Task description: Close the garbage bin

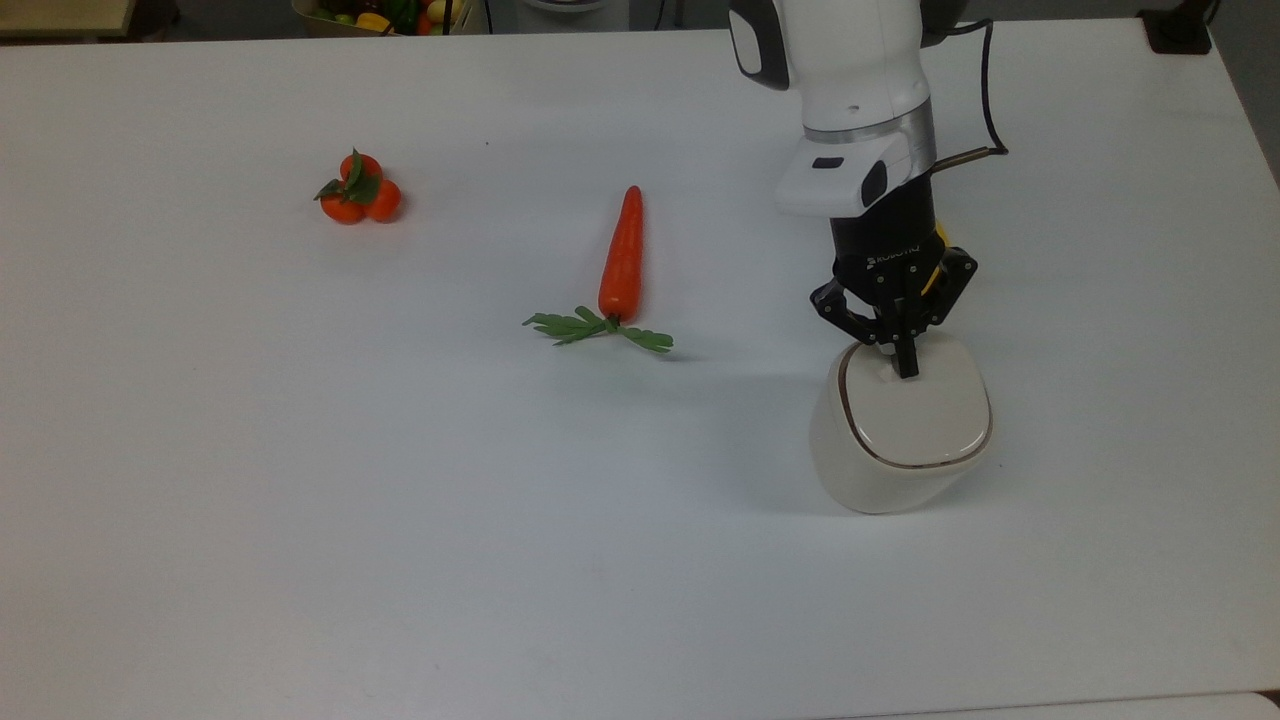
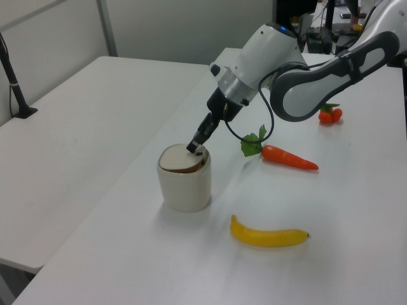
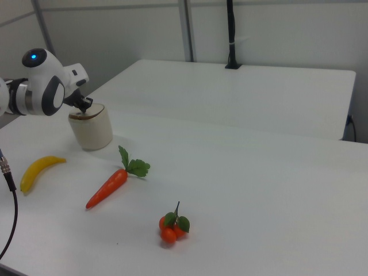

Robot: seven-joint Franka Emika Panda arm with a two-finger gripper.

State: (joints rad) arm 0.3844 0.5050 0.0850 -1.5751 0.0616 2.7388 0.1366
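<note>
Right of centre in the top view, I see the garbage bin [image 1: 905, 430] on the white tabletop [image 1: 300, 480], its lid [image 1: 917, 405] nearly shut but still slightly raised with a thin dark seam around the rim. My end effector [image 1: 903, 366] has its fingers pressed together, tips on the lid's upper edge. A carrot [image 1: 621, 255] lies at centre and a tangerine cluster [image 1: 360, 190] at upper left; bare tabletop fills the lower half.

From the left view, the bin [image 2: 184, 179] stands near the tabletop's left edge, a banana [image 2: 269, 236] to its lower right.

From the right view, the bin [image 3: 91, 127] sits at upper left, the banana [image 3: 37, 171] below it.
</note>
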